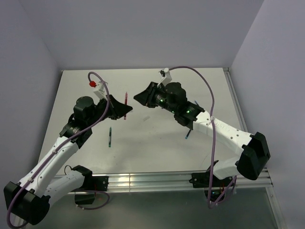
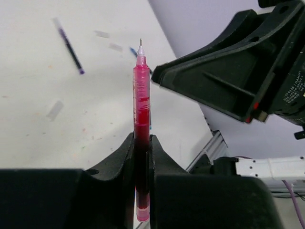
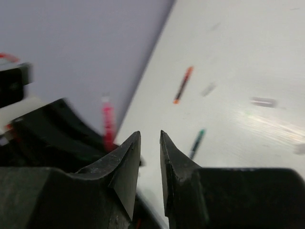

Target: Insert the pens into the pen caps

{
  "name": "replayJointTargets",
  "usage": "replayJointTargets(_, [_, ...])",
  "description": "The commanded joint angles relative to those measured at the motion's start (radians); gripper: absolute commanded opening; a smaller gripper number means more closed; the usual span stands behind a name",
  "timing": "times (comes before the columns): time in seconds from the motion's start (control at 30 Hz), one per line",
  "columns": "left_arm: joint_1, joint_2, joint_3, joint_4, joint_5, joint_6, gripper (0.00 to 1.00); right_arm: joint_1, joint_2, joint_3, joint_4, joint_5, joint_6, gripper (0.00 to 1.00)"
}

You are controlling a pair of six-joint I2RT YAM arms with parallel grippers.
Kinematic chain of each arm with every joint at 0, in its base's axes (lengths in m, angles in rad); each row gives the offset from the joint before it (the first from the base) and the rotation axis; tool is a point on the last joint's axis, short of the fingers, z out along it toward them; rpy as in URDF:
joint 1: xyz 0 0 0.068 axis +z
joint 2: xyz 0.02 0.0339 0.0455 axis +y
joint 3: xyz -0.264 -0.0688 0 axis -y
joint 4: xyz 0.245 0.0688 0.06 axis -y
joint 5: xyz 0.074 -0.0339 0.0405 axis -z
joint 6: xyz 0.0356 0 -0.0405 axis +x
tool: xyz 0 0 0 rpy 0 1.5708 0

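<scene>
The red translucent stick pen (image 2: pixel 141 109) stands clamped between the black fingers of the left claw (image 2: pixel 141 143), with its bare needle tip pointing to 12 o'clock in the left wrist view. At the pen's 2 o'clock in the top view, the right claw (image 3: pixel 150 136) faces it, its jaws a narrow slit apart with nothing between them. A dark green pen (image 1: pixel 110 137) lies at the red pen's 7 o'clock on the white table (image 1: pixel 157 152). In the left wrist view, a pale tube cap (image 2: pixel 55 109) lies at its 9 o'clock.
</scene>
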Motion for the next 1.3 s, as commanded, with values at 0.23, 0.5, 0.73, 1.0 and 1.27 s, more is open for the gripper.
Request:
replayJointTargets(0.23, [0.111,-0.036,0.128,-0.195,-0.179,0.156,0.00,-0.113,0.039,0.043,-0.319,0.309,-0.122,0.33])
replayJointTargets(0.5, [0.122,-0.001,0.098,-0.180,-0.228,0.210,0.00,-0.299,0.296,0.215,-0.460,0.229,-0.231,0.29])
replayJointTargets(0.73, [0.121,0.006,0.096,-0.201,-0.266,0.238,0.00,-0.213,0.505,0.319,-0.510,0.261,-0.238,0.29])
replayJointTargets(1.0, [0.122,0.016,0.101,-0.209,-0.279,0.247,0.00,-0.112,0.582,0.321,-0.503,0.233,-0.226,0.16])
replayJointTargets(1.27, [0.122,0.024,0.102,-0.214,-0.282,0.248,0.00,-0.061,0.617,0.301,-0.505,0.230,-0.212,0.04])
